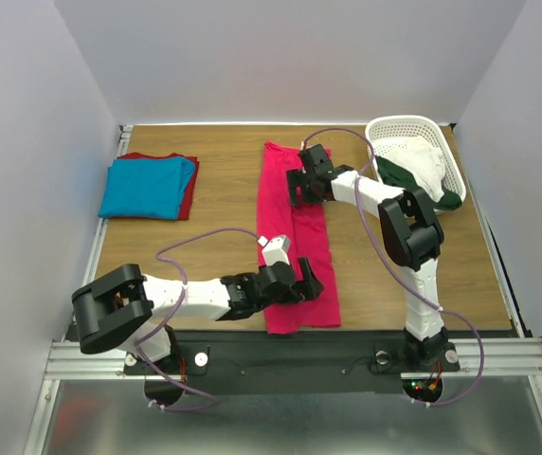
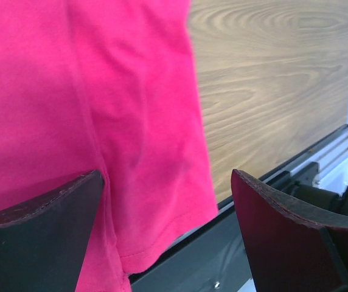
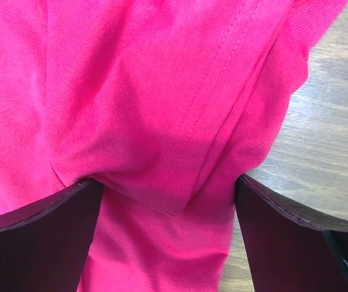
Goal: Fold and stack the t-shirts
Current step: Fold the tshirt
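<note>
Crimson-pink cotton runs down the middle of the tabletop (image 1: 224, 199). The pink shirt (image 1: 301, 237) is folded lengthwise into a long, narrow strip that lies flat from the far side to the near edge. In the left wrist view its near corner laps over the dark rail (image 2: 241, 243) along that edge.

The left hand (image 1: 311, 282) hangs low over the near end of the strip. Its fingers (image 2: 46, 237) stand wide apart and hold nothing: one is above the cloth, the other above the rail beside the shirt's right edge.

The right hand (image 1: 299, 188) is over the far part of the strip with its fingers spread just as wide, also empty. One finger is above the pink fabric and the other above bare wood next to it. The right wrist view shows a stitched hem and a few soft creases between them.

At the far left corner a turquoise shirt (image 1: 148, 188) lies folded on top of a dark red shirt (image 1: 189, 194), which shows along its right side and far edge.

A white lattice basket (image 1: 413, 126) sits at the far right, tilted, with white and dark green cloth (image 1: 423, 171) spilling from it.
</note>
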Robot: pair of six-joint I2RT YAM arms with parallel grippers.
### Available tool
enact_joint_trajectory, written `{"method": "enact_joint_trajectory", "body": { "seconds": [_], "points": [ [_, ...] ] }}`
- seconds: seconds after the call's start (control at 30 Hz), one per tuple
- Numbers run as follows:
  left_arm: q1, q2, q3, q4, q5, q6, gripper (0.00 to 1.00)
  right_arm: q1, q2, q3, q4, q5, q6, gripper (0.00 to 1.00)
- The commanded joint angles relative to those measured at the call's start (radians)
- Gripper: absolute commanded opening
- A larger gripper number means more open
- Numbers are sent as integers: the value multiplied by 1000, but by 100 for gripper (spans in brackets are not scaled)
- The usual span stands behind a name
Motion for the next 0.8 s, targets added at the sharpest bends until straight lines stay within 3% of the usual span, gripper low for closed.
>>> {"method": "enact_joint_trajectory", "body": {
  "seconds": [0.0, 0.17, 0.37, 0.67, 0.77],
  "points": [
    [-3, -51, 56, 23, -52, 88, 99, -9, -76, 5, 8, 37, -22, 93],
    [-5, -162, 42, -42, -110, 147, 99, -9, -268, -130, -9, -23, 67, 93],
    [-5, -337, -81, -221, -182, 61, 99, 17, -580, -426, -17, -17, 173, 94],
    [-25, -441, -186, -402, -112, -37, 98, 182, -984, -847, -104, -58, 424, 91],
    [-26, -469, -214, -418, -91, -60, 97, 273, -1035, -928, -138, -54, 498, 88]
  ]
}}
